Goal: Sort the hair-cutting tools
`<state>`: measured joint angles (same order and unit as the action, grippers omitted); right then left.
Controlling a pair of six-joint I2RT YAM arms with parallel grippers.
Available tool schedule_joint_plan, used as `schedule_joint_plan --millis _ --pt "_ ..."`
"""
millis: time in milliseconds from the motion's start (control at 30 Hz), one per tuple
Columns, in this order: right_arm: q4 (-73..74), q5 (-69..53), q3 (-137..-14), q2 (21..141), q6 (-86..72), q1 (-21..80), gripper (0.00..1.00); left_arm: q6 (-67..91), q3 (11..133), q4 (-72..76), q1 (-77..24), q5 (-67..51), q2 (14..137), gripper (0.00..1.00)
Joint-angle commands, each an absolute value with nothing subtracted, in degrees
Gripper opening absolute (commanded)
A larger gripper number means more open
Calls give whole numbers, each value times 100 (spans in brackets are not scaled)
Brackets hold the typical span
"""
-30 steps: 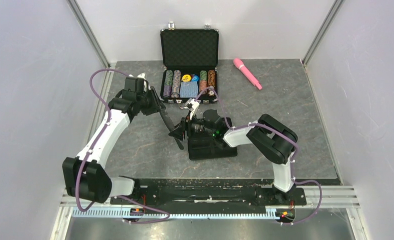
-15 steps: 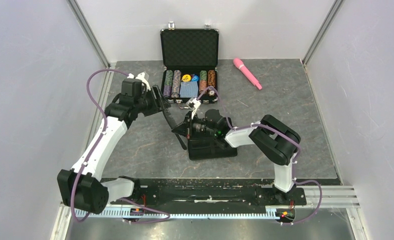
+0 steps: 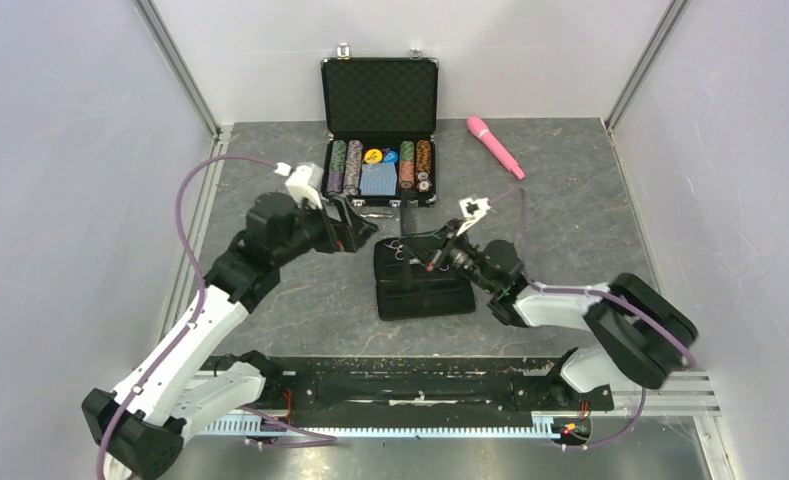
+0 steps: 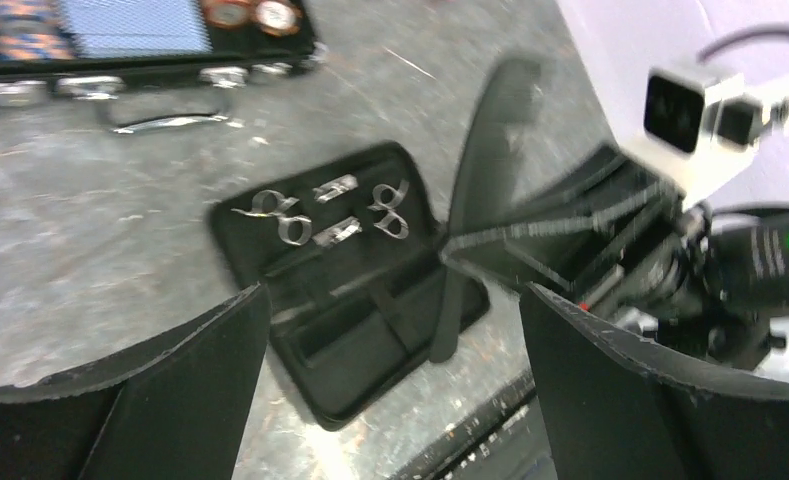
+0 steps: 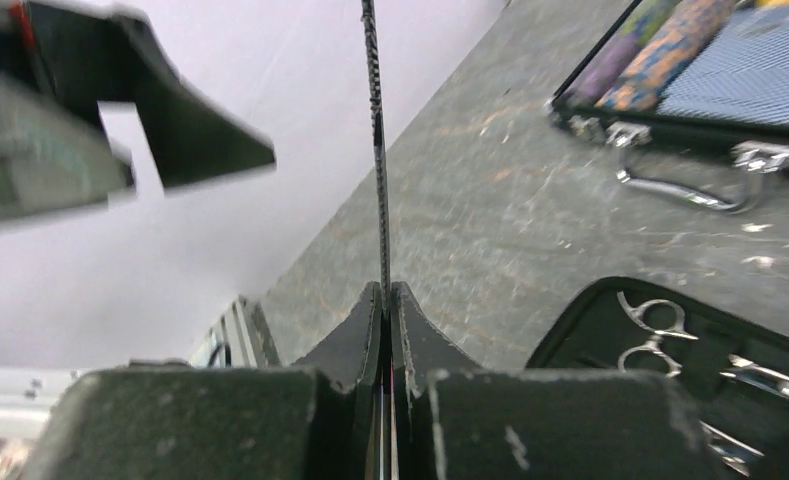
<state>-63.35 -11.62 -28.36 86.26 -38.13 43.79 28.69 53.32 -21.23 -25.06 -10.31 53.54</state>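
Near edge first: both arm bases sit at 6 o'clock. The open black pouch point(image 3: 410, 295) lies just ahead of them, mid-surface point(image 3: 590, 210). Right claw point(image 3: 437, 252) comes in from 4 o'clock over the pouch's far half, clenched on one black comb point(image 5: 374, 150), which is pinched flat between the pads and sticks out to both sides of the tips. The comb is in the air, not on the surface. Left claw point(image 3: 355, 222) is released, jaws wide, at about 10 o'clock of the pouch and facing the comb. It reads like a handover or a regrip. Scissors point(image 4: 281, 214) lie in the pouch's far end, several ring handles showing. Can't locate the second comb.

Risks:
- The pinch is thin on a long lever, so any nudge from the left claw could pivot the comb or pop it out.
- A drop lands on the scissors.
- The two claws are near each other, so a sloppy approach means finger-to-finger contact.

Room:
- The poker chip case point(image 3: 379, 95) blocks 12 o'clock, just beyond the pouch.
- The pink wand point(image 3: 495, 146) sits at 1 o'clock.
- There is bare surface at 3 o'clock and 8 o'clock of the pouch.
- Side walls close in at the left and right edges.
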Motion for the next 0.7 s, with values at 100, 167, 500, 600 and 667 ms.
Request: schedule_joint_plan --millis 100,167,500,600,667 --pt "-5922 744 -2139 6815 -4245 4306 0 2679 4850 -797 -4286 -276 5338 100" --pt "-5790 979 -1980 6413 -4267 4307 0 2616 4825 -534 -4686 -142 5478 100" --pt "-5239 1258 -1759 5499 -4436 4307 1 2192 5121 -23 -5882 476 6378 96" --pt "-4949 1374 -1809 5376 -4489 4307 1 1883 5181 -20 -6149 915 6652 94" --pt "-4771 1456 -1840 5318 -4516 4302 1 1624 5186 132 -6357 1258 6779 93"
